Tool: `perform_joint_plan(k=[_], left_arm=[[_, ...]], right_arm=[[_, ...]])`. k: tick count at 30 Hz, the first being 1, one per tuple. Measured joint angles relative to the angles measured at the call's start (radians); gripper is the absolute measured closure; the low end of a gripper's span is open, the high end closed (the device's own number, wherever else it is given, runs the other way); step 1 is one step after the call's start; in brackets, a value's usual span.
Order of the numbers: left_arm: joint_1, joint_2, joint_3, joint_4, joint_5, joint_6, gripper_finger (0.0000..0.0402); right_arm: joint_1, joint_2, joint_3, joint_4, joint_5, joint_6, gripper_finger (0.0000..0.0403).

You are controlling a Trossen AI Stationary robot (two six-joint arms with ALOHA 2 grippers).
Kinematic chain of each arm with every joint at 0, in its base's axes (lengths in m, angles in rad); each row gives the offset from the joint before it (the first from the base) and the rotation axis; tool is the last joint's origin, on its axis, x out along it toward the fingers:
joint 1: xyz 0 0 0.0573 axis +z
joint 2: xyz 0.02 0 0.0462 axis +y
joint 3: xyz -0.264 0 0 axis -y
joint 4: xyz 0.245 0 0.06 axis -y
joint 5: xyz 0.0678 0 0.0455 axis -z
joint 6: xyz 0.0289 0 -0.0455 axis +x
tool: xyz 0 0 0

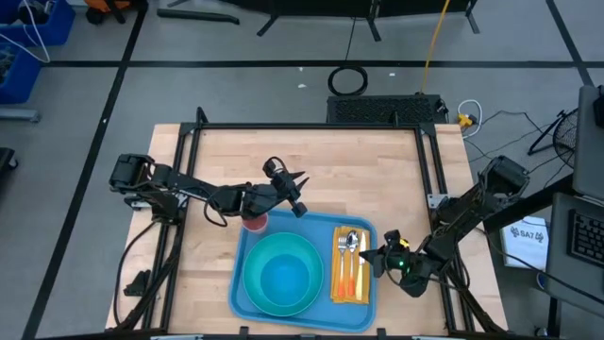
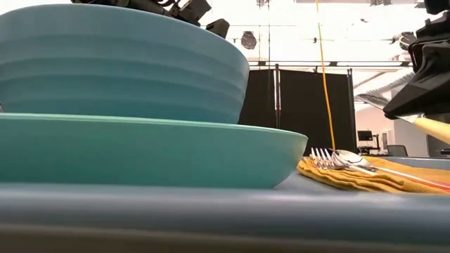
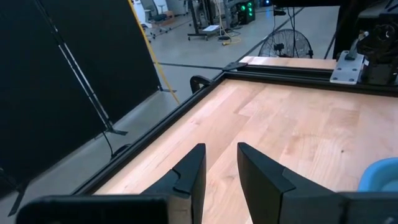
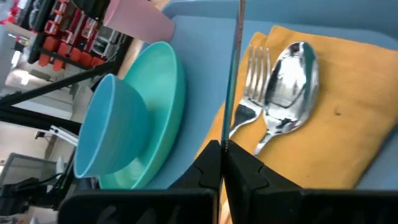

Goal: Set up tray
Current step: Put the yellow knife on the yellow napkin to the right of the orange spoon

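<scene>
The blue tray (image 1: pixel 307 229) lies at the table's near middle. On it sits a teal plate (image 1: pixel 255 260) with a blue bowl (image 1: pixel 281 279) on top. A yellow napkin (image 1: pixel 363 283) covers its right part and carries a fork (image 4: pixel 252 81) and a spoon (image 4: pixel 289 81). A pink cup (image 1: pixel 255 222) stands at the tray's far left corner. My left gripper (image 1: pixel 300 194) hovers open above the table, just beyond that corner. My right gripper (image 1: pixel 377 255) is at the napkin's right edge, shut on a knife (image 4: pixel 233 81) seen edge-on. My right gripper pinches the knife between its two fingers (image 4: pixel 245 171), and the thin blade (image 4: pixel 235 62) runs forward from them over the fork and napkin. In the low view a pale handle (image 2: pixel 432 128) sticks out below the gripper, clear of the napkin. The exact place of contact is hidden by the fingers.
Bare wooden table (image 1: pixel 359 179) stretches beyond the tray to the far edge, framed by black rails (image 1: pixel 311 126). The right arm's base (image 1: pixel 500 179) stands at the table's right edge and the left arm's base (image 1: pixel 132 175) at its left edge. Cables and equipment lie on the floor beyond.
</scene>
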Motion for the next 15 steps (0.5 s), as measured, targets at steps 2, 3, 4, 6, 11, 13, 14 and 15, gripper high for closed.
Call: perform_joint_plan(k=[2,3,4,6,11,13,14,15], left_arm=[[0.0,0.0,0.0,-0.002,0.0,0.0,0.0305],[0.0,0.0,0.0,-0.003,0.0,0.0,0.0305],[0.0,0.0,0.0,-0.003,0.0,0.0,0.0305],[0.0,0.0,0.0,-0.002,0.0,0.0,0.0305],[0.0,0.0,0.0,-0.002,0.001,0.0,0.0305],[0.0,0.0,0.0,-0.002,0.001,-0.003,0.0305],[0.0,0.0,0.0,-0.002,0.001,-0.003,0.0305],[0.0,0.0,0.0,-0.002,0.001,-0.003,0.0305]], right_arm=[[0.0,0.0,0.0,-0.021,-0.004,0.01,0.0403],[0.0,0.0,0.0,-0.031,-0.01,0.014,0.0403],[-0.002,0.0,0.0,-0.041,-0.019,0.015,0.0403],[-0.004,0.0,0.0,-0.055,-0.043,0.022,0.0403],[-0.009,0.001,-0.018,-0.075,-0.086,0.052,0.0388],[-0.009,0.001,-0.027,-0.075,-0.09,0.052,0.0378],[-0.009,0.001,-0.034,-0.077,-0.092,0.058,0.0373],[-0.009,0.001,-0.042,-0.08,-0.095,0.067,0.0367]])
